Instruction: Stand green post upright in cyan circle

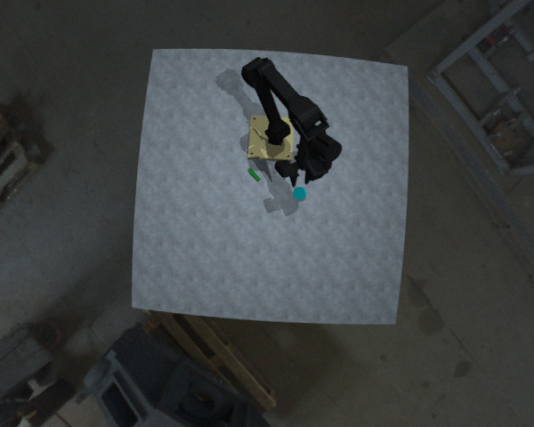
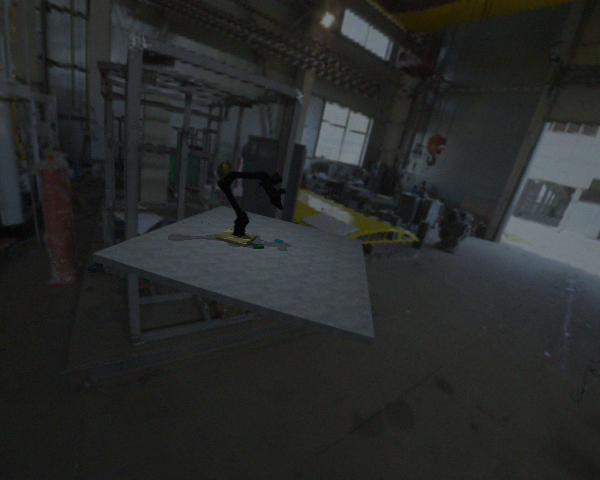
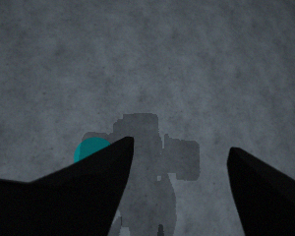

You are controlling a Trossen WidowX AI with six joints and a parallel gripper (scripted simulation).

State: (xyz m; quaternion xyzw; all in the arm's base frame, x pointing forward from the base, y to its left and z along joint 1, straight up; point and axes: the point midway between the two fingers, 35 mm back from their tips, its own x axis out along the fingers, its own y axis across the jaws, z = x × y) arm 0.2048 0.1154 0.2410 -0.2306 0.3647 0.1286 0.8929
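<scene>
A green post [image 1: 254, 174] [image 2: 258, 246] lies on its side on the grey table, close to the corner of the yellow base plate. A flat cyan circle [image 1: 299, 193] [image 2: 278, 240] [image 3: 90, 148] is on the table, to the right of the post in the top view; in the wrist view the left finger partly covers it. My gripper [image 1: 300, 183] [image 2: 281, 208] [image 3: 180, 149] is open and empty, high above the table near the circle and pointing down at a slant. The post does not show in the wrist view.
The yellow base plate [image 1: 259, 149] [image 2: 228, 237] carries the black arm, which bends above the grey table [image 1: 258, 266] [image 2: 290, 289]. The arm's shadow falls over the table around the circle. Frames, pallets and machines stand on the floor around the table.
</scene>
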